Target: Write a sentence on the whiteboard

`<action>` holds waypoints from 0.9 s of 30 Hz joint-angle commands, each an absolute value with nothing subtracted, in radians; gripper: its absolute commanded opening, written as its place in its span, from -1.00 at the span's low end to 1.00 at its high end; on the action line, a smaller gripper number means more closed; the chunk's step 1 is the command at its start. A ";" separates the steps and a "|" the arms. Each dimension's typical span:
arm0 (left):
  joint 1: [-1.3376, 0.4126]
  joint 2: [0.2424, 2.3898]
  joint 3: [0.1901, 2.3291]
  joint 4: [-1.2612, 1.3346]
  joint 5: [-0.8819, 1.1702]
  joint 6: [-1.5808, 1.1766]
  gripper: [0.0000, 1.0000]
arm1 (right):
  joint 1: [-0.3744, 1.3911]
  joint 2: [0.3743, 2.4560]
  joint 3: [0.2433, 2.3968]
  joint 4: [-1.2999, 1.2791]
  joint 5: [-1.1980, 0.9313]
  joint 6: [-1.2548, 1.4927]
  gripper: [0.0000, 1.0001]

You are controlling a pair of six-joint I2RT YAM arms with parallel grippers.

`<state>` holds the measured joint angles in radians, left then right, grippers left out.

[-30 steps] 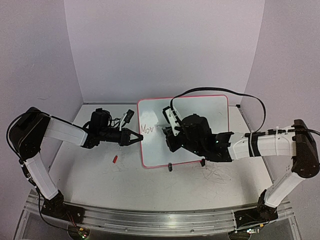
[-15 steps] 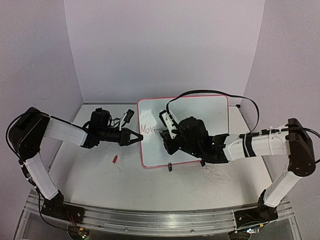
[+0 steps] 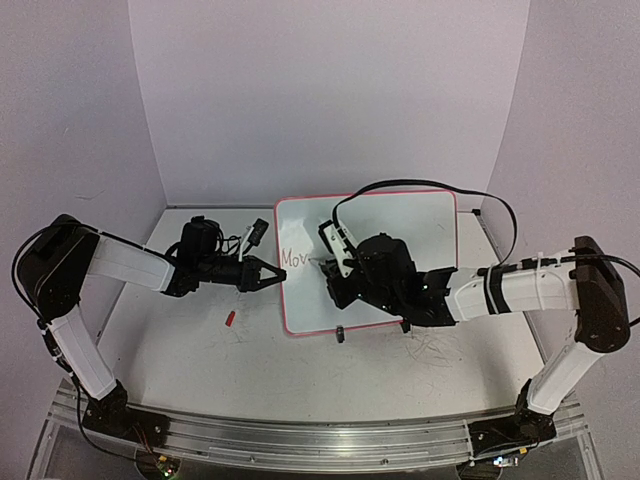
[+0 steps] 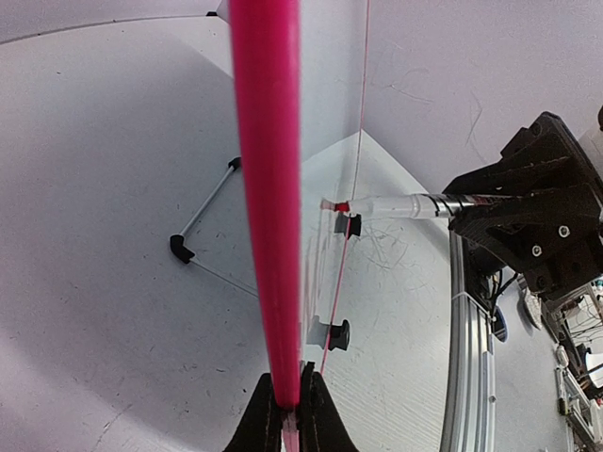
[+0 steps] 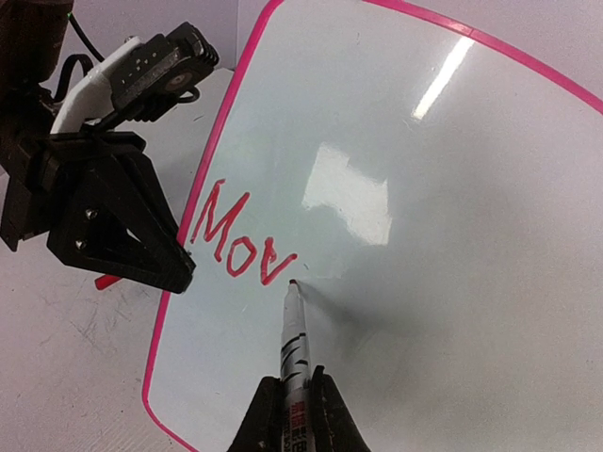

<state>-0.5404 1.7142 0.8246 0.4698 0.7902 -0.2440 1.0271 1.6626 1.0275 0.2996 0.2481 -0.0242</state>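
The whiteboard [image 3: 400,230], glossy white with a thin red rim, stands tilted at the middle of the table. My left gripper [image 3: 277,275] is shut on the rim at the board's left edge; in the left wrist view the rim [image 4: 268,188] runs up from between the closed fingers [image 4: 287,414]. My right gripper [image 5: 297,381] is shut on a marker [image 5: 294,339] whose red tip rests on the board just right of the red letters "Mov" [image 5: 236,240], the start of the sentence. In the top view the right gripper [image 3: 328,268] sits over the board's left half.
A small red cap [image 3: 229,319] lies on the table left of the board. Two black clip feet [image 3: 340,333] hold the board's lower edge. Grey scribble marks [image 3: 440,350] are on the table at the right. Purple walls close in the back and sides.
The right arm has shifted slightly left over the board with the marker. The left gripper has kept its hold on the rim.
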 commanded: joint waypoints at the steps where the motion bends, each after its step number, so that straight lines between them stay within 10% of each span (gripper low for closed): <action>1: -0.548 1.686 0.850 0.459 0.769 -0.210 -1.00 | 1.026 1.682 1.070 0.333 0.270 -0.015 -1.00; 27: -0.548 1.689 0.852 0.454 0.768 -0.208 -1.00 | 1.026 1.659 1.051 0.323 0.367 0.025 -1.00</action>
